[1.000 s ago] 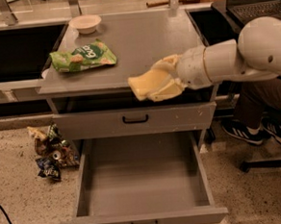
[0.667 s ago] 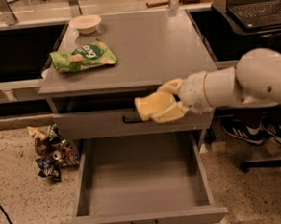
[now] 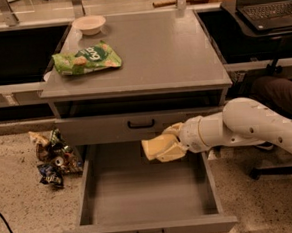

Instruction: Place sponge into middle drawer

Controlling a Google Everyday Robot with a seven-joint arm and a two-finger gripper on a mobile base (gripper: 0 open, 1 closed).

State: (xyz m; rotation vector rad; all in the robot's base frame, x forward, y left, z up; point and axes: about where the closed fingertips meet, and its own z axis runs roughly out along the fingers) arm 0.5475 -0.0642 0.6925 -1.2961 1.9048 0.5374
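The pale yellow sponge (image 3: 157, 148) is held in my gripper (image 3: 172, 142), which is shut on it. The white arm reaches in from the right. The sponge hangs above the back of the open middle drawer (image 3: 146, 188), a wide grey drawer pulled out at the bottom with a black handle on its front. The upper handled drawer front (image 3: 140, 124) is just behind the sponge and is closed.
A green snack bag (image 3: 86, 59) and a white bowl (image 3: 89, 24) lie on the grey cabinet top (image 3: 156, 52). Crumpled wrappers (image 3: 51, 157) lie on the floor at the left. A laptop (image 3: 268, 2) sits on a desk at the upper right.
My gripper has carried the sponge down from the cabinet top's front edge, past the upper drawer front, to just above the open middle drawer.
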